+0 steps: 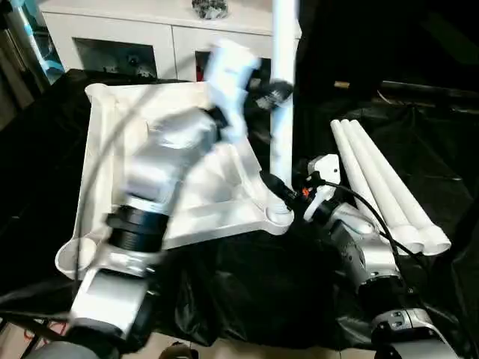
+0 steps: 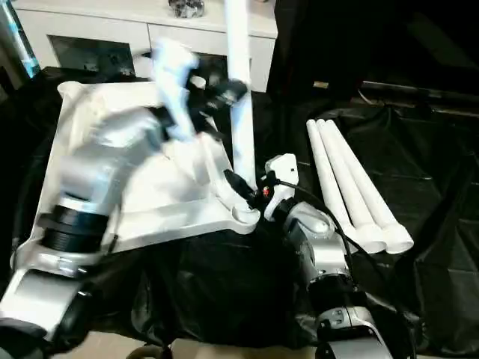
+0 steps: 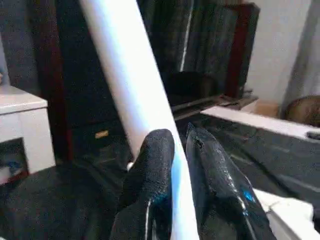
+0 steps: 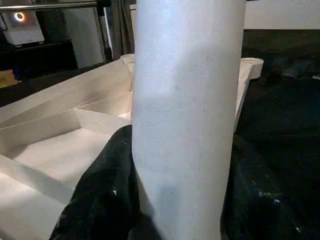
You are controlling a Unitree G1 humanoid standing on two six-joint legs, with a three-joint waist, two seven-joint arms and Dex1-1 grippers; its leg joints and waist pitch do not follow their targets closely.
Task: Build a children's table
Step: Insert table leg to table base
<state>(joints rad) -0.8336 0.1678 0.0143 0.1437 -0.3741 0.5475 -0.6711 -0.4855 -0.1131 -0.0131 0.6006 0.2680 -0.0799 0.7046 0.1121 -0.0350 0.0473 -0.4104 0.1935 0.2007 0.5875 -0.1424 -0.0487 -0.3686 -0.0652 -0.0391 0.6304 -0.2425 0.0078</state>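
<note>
The left gripper (image 3: 175,170) pinches the upright leg (image 1: 284,90) high on its shaft — the right gripper (image 4: 175,200) clamps the same leg low, just above the corner socket (image 1: 278,217) of the upturned tabletop (image 1: 179,202); three spare legs (image 1: 389,194) lie together on the black sheet (image 1: 247,284) nearby

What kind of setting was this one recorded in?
Probably a furnished indoor room, home-like or a mock-up. A white cabinet with glass doors stands behind the work surface, which is draped in black sheeting, and dark furniture shows in the left wrist view.
</note>
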